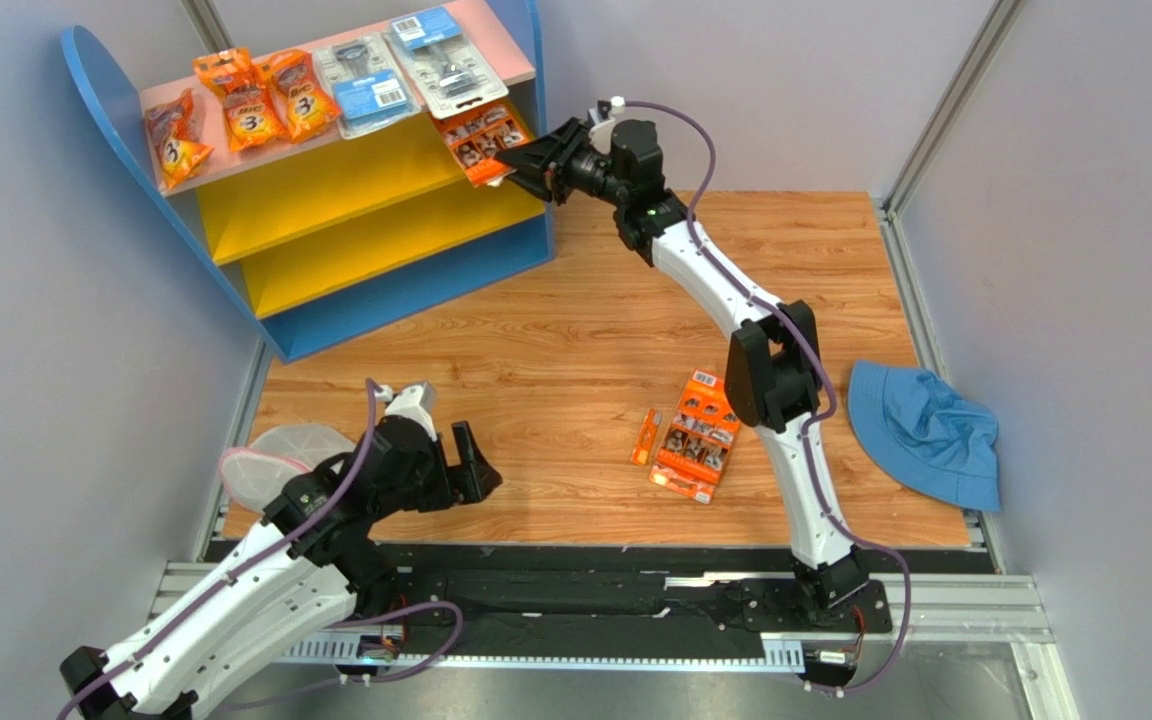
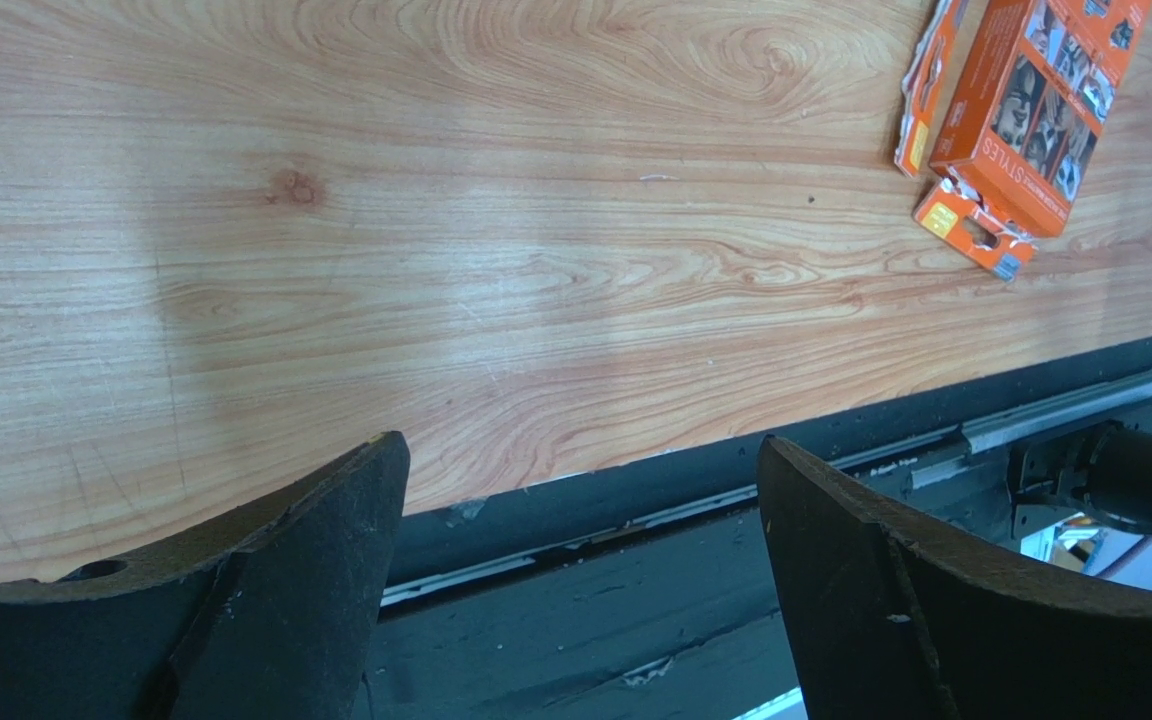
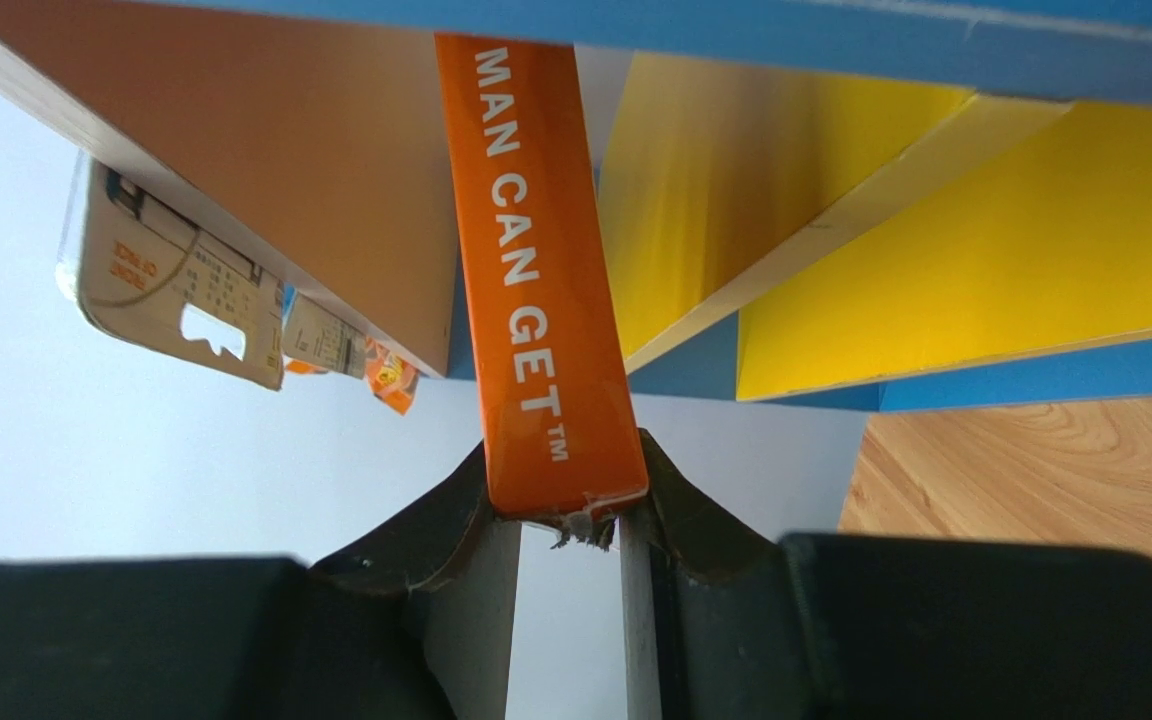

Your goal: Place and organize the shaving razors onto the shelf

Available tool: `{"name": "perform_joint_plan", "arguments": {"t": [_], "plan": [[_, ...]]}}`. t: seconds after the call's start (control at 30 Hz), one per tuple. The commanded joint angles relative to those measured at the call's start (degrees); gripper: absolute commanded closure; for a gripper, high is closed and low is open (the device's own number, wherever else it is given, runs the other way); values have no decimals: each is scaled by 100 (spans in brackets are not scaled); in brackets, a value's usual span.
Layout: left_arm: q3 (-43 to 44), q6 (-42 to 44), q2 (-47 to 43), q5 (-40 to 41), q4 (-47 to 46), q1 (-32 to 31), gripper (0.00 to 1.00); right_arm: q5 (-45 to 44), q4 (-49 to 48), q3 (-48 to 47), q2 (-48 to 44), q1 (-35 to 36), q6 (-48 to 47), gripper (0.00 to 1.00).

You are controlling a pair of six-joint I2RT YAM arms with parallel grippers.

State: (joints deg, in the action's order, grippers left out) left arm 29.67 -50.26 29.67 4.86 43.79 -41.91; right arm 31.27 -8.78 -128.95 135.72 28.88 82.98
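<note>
The right gripper point(image 1: 515, 164) clamped an orange box point(image 1: 473, 143) at the corner of the shelf point(image 1: 387, 308), under an overhanging blister pack point(image 1: 455, 60). The left gripper point(image 1: 474, 462) gaped empty.

Desk point(image 1: 567, 345): light wood-grain top with darker knots and swirls, lit from above.
Blue hat point(image 1: 925, 428): soft cloth, crumpled, lying at the desk's right edge against the wall, its brim towards the near side.
Walls point(image 1: 1093, 300): plain pale grey panels closing in the desk on the left, back and right.
Frame posts point(image 1: 940, 98): slim metal strips running up the corners between the panels.
Black plate point(image 1: 597, 593): long dark strip along the desk's near edge.
Rail point(image 1: 973, 608): silver metal profile just beneath the plate.
Pale rounded object point(image 1: 274, 447): at the desk's left near corner, partly hidden; cannot tell what it is.
</note>
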Motion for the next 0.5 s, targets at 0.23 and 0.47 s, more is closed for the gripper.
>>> {"name": "perform_joint_plan", "arguments": {"t": [0.23, 0.47], "plan": [[-23, -36, -49, -126, -187, -19, 7, -331, -37, -456, 200, -58, 420, 98], [-40, -36, -49, -152, -222, -28, 7, -446, 113, -843, 402, -58, 500, 92]]}}
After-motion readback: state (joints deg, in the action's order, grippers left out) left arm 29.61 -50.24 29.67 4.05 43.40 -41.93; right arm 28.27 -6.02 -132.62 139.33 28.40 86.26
